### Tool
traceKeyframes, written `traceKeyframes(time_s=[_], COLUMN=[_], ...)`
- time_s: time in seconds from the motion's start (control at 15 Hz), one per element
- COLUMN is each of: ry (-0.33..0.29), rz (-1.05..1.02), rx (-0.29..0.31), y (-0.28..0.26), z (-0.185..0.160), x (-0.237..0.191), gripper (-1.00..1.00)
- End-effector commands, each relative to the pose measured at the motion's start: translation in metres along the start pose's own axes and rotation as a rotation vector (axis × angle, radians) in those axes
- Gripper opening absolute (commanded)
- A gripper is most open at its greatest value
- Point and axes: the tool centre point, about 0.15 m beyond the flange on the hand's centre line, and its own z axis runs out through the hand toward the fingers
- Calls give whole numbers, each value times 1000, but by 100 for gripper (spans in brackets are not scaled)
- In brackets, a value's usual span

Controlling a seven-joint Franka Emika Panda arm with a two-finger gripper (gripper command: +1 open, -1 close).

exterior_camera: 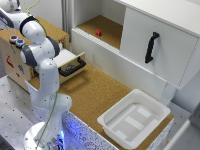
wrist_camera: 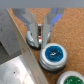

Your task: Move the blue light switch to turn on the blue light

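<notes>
Hand [wrist_camera: 43,31] over red cap [wrist_camera: 36,40], blue light [wrist_camera: 53,54] beside

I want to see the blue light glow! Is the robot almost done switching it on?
Not yet. Done: the arm has reached the wooden box with the lights. In hand: the gripper hangs right over the dark red cap, beside the blue light. Left: the blue light looks unlit, and I can't pick out its switch here, so moving the switch remains.
</notes>
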Motion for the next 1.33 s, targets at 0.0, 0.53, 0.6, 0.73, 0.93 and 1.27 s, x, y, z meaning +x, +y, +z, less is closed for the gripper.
traceKeyframes(time_s=[0.0, 0.53, 0.6, 0.73, 0.93, 1.27], ry=[-45, -15, -15, -1, -28, -24], rz=[90, 249, 271, 297, 345, 414], rx=[44, 114, 135, 158, 193, 194], y=[23, 33, 36, 39, 41, 47], z=[20, 54, 58, 66, 91, 95], x=[18, 9, 8, 12, 11, -4], gripper=[-100, -100, -100, -100, -100, -100])
